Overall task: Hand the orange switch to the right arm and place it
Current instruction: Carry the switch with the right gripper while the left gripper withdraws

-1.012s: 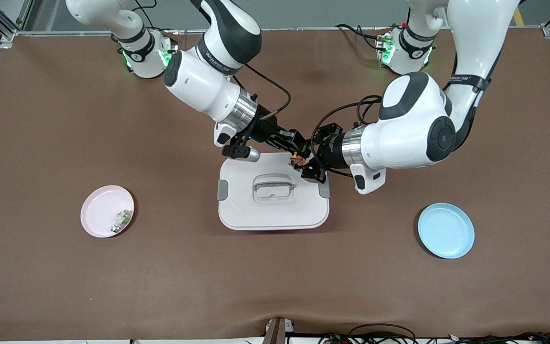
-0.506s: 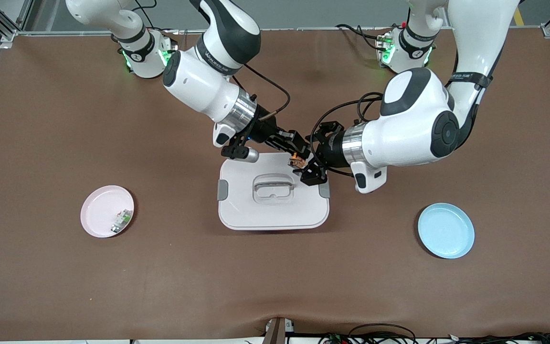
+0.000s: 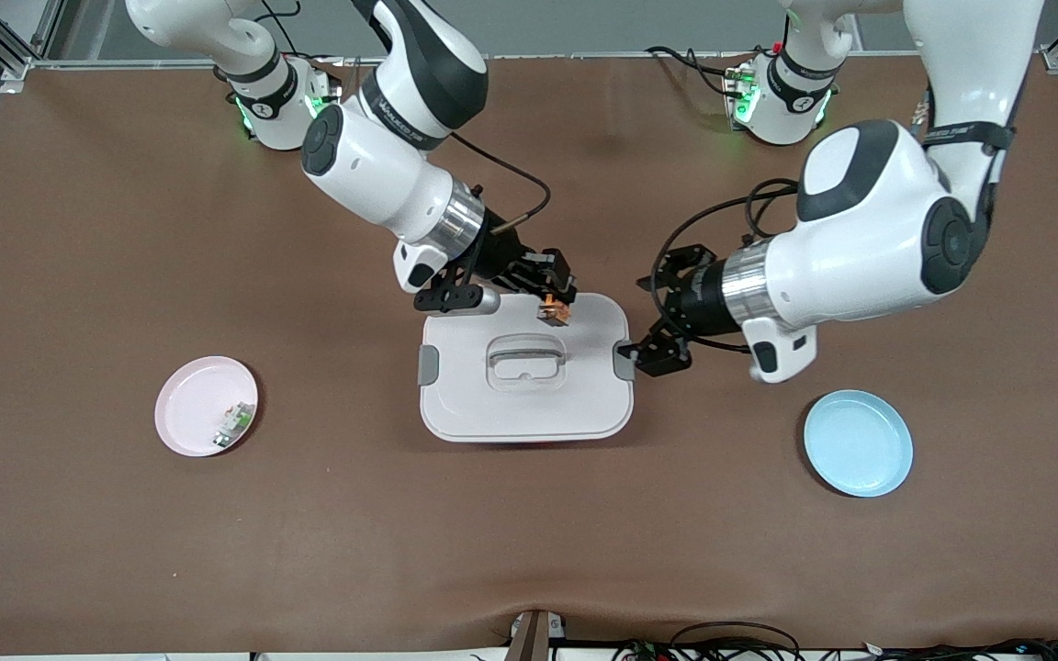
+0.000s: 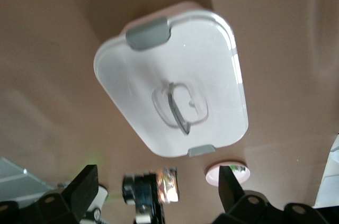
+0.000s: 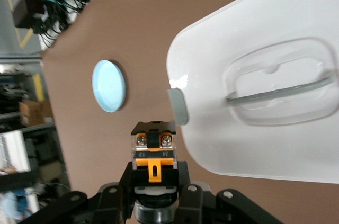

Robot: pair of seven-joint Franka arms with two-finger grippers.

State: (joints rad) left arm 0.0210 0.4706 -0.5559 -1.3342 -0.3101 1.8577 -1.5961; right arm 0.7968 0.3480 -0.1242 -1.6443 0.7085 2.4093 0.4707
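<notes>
Brown bench (image 3: 125, 551) w/ white lidded box (image 3: 525, 404) at centre, pink plate (image 3: 194, 408) toward right arm's end, blue plate (image 3: 858, 443) toward left arm's end; wide bare cloth between box and each plate, also along the front edge. Right tool (image 3: 555, 296) over box's top edge, fingers (image 5: 126, 181) clamped on switch (image 3: 554, 314), screw-terminal end (image 5: 153, 167) facing outward past the tips. Left tool (image 3: 660, 321) spread wide, nothing held, just off box's grey latch (image 3: 624, 360), apart from switch. Small white-green part (image 3: 234, 422) on pink plate.
</notes>
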